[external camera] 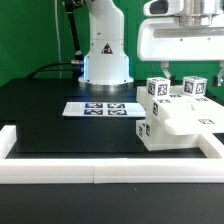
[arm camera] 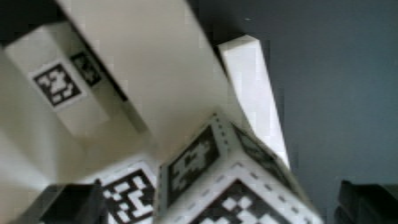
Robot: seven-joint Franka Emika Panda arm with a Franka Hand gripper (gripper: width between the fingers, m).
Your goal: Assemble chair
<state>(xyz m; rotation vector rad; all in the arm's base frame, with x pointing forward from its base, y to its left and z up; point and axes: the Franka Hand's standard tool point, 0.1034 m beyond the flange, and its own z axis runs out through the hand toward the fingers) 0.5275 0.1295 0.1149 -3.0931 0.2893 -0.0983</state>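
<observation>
One marker board [external camera: 103,109], flat and white with two rows of black-and-white tags, left of centre in the exterior view, lying on the black worktop [external camera: 50,115]. One long white border rail [external camera: 70,168] along the near edge, turning up at the exterior view's left. One robot base [external camera: 106,55], white, behind the marker board. Green backdrop behind, with a dark cable trailing down at the exterior view's left.

To the exterior view's right: one chair [external camera: 176,116], partly joined, a chunky white cluster resting on the worktop just inside the rail. Two tagged post tops counted along its back, one more tagged block low at its front-left corner, a flat slab reaching toward the exterior view's right edge. Exact number of separate pieces hard to tell.

Above the chair: one hand [external camera: 176,72], fingers apart, hanging just over the post tops, gripping nothing visible. Broad white wrist housing above, blocking the backdrop there.

In the wrist view: white slabs and tagged faces of the chair [arm camera: 169,110] filling most of the picture, close and blurred, dark worktop beyond, two dark fingertips [arm camera: 71,203] at the corners, spread wide.
</observation>
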